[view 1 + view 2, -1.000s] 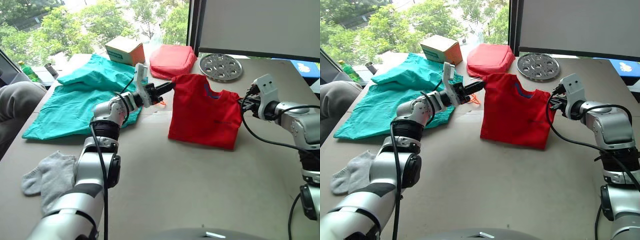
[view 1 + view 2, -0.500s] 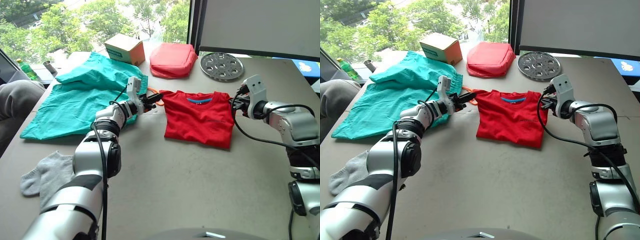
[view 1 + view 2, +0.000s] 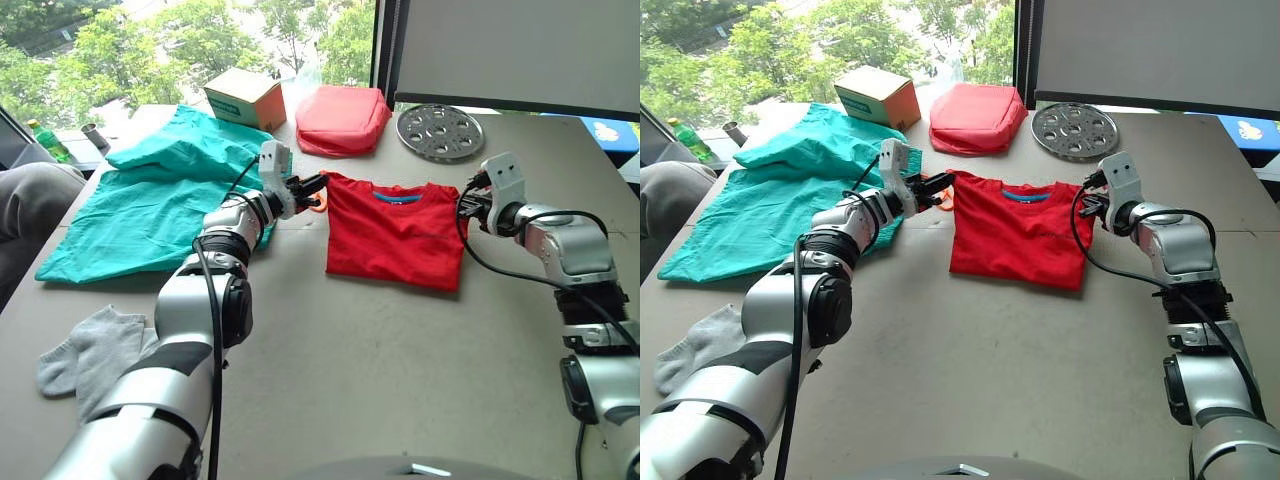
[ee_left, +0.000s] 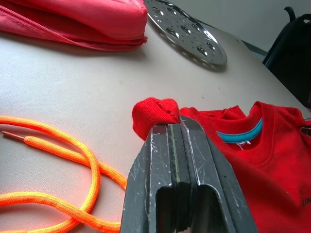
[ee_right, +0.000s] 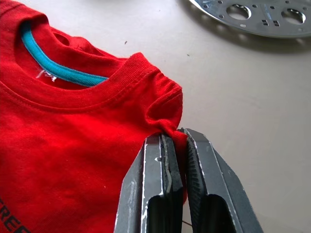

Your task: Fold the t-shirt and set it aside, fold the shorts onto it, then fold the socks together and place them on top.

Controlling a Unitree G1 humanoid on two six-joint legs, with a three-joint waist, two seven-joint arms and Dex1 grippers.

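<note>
Head stereo pair: high, looking forward and down across the table.
Wrist cameras: low, close, each facing a t-shirt collar corner; both share the perforated metal disc.

Silver arms, black cables (scuffed grey finger metal).

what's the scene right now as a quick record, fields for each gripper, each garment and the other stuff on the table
left gripper: shut on the t-shirt's far-left top corner
right gripper: shut on the t-shirt's top corner at the other side
t-shirt: red, lying flat on the table, blue collar facing the far edge
shorts: teal, spread out left of the t-shirt, orange drawstring loose
socks: grey, at the near-left of the table
other: salmon-red pouch, perforated metal disc, cardboard box along the far edge
</note>
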